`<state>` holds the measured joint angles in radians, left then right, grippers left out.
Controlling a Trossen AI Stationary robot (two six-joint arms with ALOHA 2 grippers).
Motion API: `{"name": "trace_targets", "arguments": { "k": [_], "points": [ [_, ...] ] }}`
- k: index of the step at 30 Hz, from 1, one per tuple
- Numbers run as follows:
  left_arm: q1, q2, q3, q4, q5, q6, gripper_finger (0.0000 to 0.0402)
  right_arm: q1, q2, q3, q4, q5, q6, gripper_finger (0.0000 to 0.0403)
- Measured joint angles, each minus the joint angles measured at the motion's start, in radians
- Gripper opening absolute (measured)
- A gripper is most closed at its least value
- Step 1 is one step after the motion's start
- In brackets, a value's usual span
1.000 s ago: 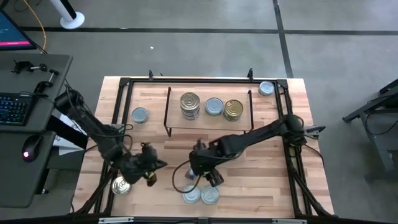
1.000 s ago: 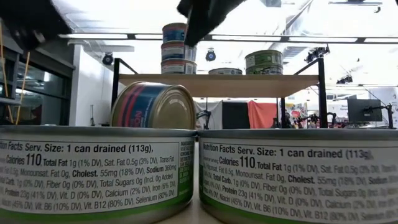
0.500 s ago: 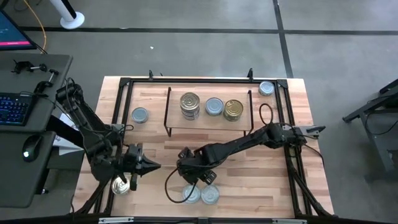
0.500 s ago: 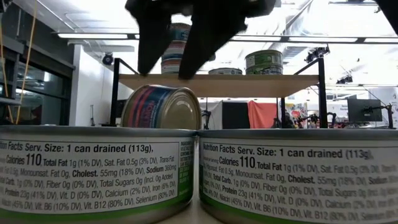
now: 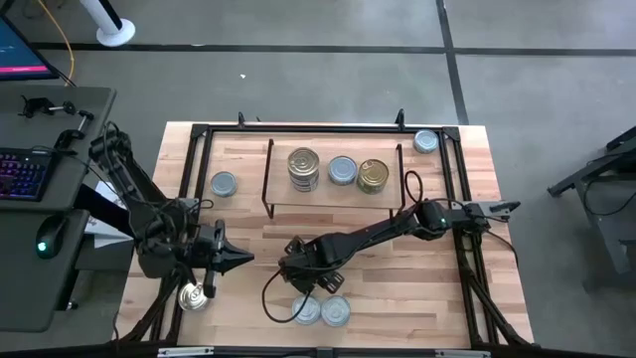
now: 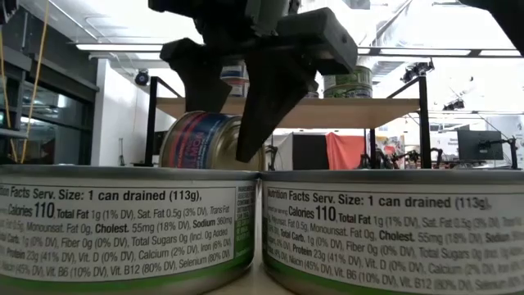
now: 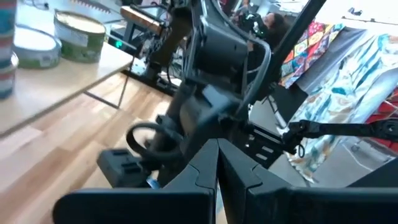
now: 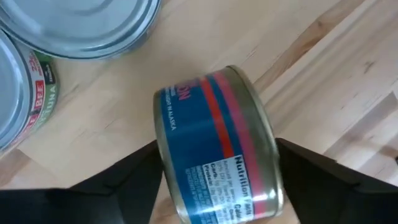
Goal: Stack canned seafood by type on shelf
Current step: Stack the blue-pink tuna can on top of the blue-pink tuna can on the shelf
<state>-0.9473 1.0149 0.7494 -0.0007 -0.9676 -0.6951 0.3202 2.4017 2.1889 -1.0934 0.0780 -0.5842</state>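
Note:
A blue-and-red can [image 8: 211, 137] lies on its side on the tabletop, just behind two label-wrapped cans [image 6: 123, 229] [image 6: 393, 229] at the near edge. My right gripper [image 8: 217, 165] reaches down over the tipped can, open, with a finger at each flat end. The shelf [image 5: 333, 196] at the back holds a stack of cans [image 5: 304, 167], a silver can [image 5: 342, 170] and a gold can [image 5: 373, 175]. My left gripper [image 5: 235, 261] hovers at the near left, shut and holding nothing, pointing toward the right arm. My right gripper comes at the tipped can from above, slanting down, one finger [image 8: 124, 171] beside one flat end and the other finger [image 8: 311, 171] beside the opposite end. The can rests on its curved side on the wood. Whether the fingers touch it, I cannot tell.
Loose cans stand at the far left [image 5: 225, 184], the far right corner [image 5: 425, 141] and the near left [image 5: 193, 296]. A black frame [image 5: 199, 139] runs around the tabletop. Bare wood lies between the shelf and the near cans.
My right gripper has come down and toward the table's near-left, rolling about its own axis, until its fingers straddle the tipped can. My left gripper has risen, drawn back toward the table's left edge and tipped up to nearly level.

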Motion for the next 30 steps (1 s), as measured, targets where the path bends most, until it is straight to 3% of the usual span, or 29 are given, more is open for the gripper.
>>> {"name": "trace_targets", "arguments": {
  "k": [6, 13, 17, 24, 30],
  "points": [
    [0.019, -0.069, 0.0, -0.001, -0.019, 0.155, 0.0, 0.002, 0.0, 0.003, 0.012, 0.017, 0.074, 0.017],
    [0.023, -0.211, 0.0, -0.015, -0.026, 0.309, 0.0, 0.004, -0.059, 0.046, -0.02, 0.055, 0.193, 0.017],
    [0.024, -0.286, 0.001, -0.121, -0.039, 0.338, 0.0, 0.005, -0.131, 0.171, -0.066, 0.239, 0.272, 0.017],
    [0.056, -0.292, 0.001, -0.324, -0.063, 0.143, 0.0, -0.022, -0.342, 0.1, 0.016, 0.644, 0.263, 0.017],
    [0.093, -0.194, 0.0, -0.329, -0.07, 0.026, 0.0, -0.081, -0.399, 0.108, 0.156, 0.764, 0.032, 0.017]
  ]
}}
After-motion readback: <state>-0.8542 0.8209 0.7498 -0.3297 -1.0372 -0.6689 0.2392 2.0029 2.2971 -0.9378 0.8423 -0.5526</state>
